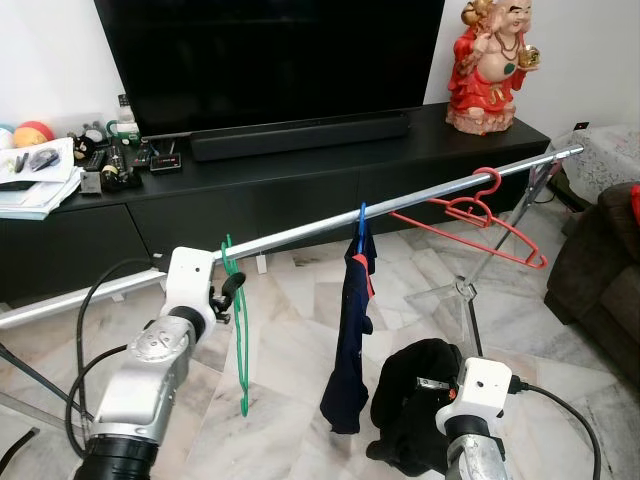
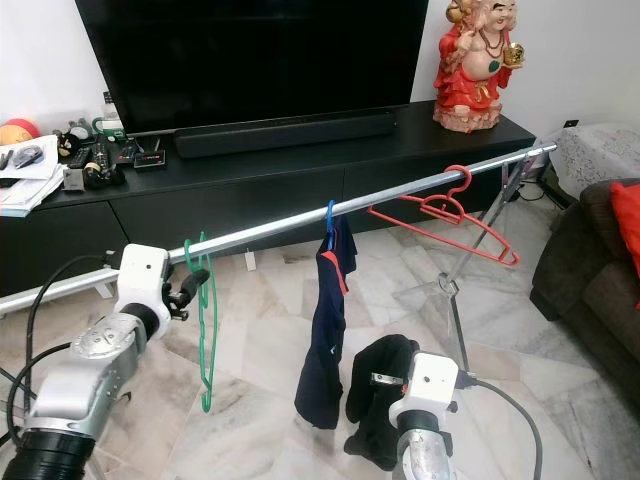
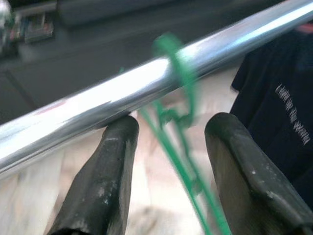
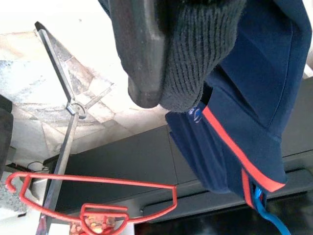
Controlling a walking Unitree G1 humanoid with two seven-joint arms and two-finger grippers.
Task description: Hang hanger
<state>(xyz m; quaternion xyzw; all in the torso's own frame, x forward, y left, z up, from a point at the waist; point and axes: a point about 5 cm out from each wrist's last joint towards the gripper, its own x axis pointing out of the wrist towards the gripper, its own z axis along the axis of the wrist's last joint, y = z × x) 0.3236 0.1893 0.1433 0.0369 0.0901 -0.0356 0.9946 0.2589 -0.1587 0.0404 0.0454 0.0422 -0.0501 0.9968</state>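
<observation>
Low in the frame of the left eye view, the right gripper (image 1: 425, 385) sits clenched on a black garment (image 1: 410, 410), keeping it bunched off the floor, presumably ready for a later step. At the left, the left gripper (image 1: 232, 290) reaches up to the silver rail (image 1: 300, 232), its fingers (image 3: 110, 166) spread apart with the green hanger (image 1: 240, 330) between them, touching neither that I can see. The hanger's hook already loops over the rail, so it appears hung and released, and the arm has its open fingers around it without holding it. Further right along the rail, a navy shirt (image 1: 350, 330) hangs from a blue hanger (image 1: 361, 215), and a red hanger (image 1: 475, 215) sits near the upper right. From the left wrist view comes what the head views cannot settle: the green hook (image 3: 178, 68) wraps fully round the rail. Close up in the right wrist view, one black finger (image 4: 142, 49) presses against the knitted fabric.
</observation>
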